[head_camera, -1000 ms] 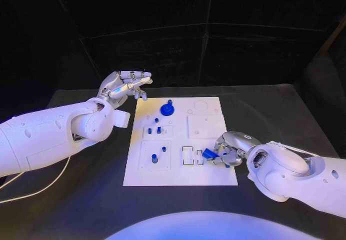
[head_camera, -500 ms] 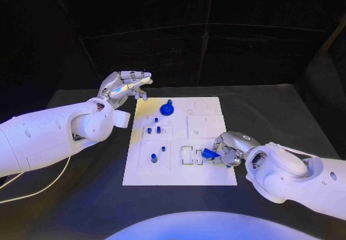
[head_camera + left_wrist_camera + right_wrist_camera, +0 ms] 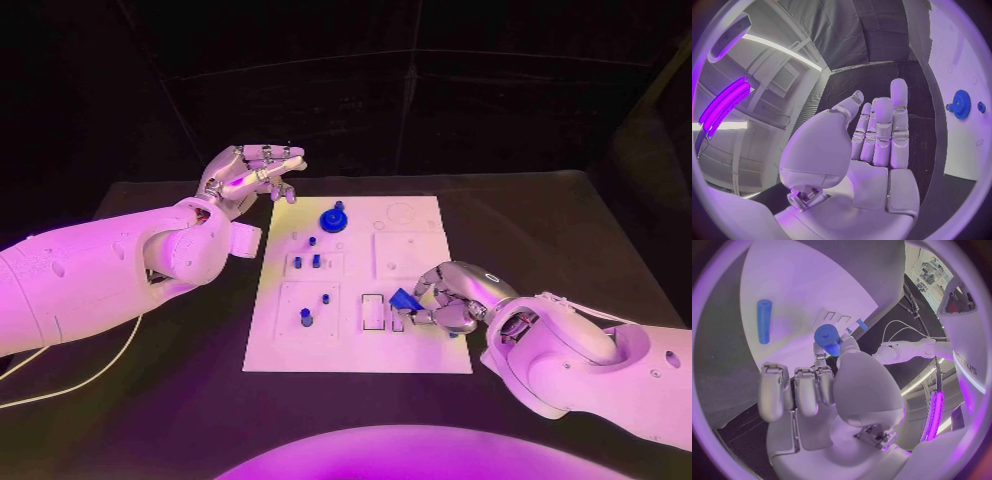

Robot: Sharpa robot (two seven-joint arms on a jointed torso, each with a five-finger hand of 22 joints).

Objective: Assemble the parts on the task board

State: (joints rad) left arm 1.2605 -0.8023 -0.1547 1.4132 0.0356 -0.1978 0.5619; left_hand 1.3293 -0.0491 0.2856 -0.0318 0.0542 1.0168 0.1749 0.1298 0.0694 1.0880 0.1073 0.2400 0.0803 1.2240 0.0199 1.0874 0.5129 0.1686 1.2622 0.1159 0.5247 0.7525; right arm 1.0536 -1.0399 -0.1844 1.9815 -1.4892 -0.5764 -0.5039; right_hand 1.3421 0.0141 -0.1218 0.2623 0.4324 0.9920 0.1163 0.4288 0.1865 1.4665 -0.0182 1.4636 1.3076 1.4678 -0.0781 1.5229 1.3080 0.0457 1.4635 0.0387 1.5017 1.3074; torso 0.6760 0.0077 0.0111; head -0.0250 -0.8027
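The task board [image 3: 361,345] lies flat in the middle of the black table [image 3: 577,230]. The right hand [image 3: 450,300] is positioned over the board's near right part, beside the two rectangular slots [image 3: 382,311]. A blue part [image 3: 407,299] is pinched between its thumb and a finger, just above the slots; whether the part touches the board cannot be told. In the right wrist view the same part [image 3: 827,338] is seen gripped at the fingertips, and a blue cylindrical part [image 3: 764,321] is seen lying on the board, apart from the hand.

The left hand [image 3: 248,172] is held above the table off the board's far left corner. Nothing is held in it; its fingers [image 3: 882,130] are extended side by side and partly bent.

A blue gear [image 3: 333,219] is seated near the board's far edge. Several small blue pegs [image 3: 307,261] are seated left of the board's middle, and another peg [image 3: 306,318] stands in the near left panel.
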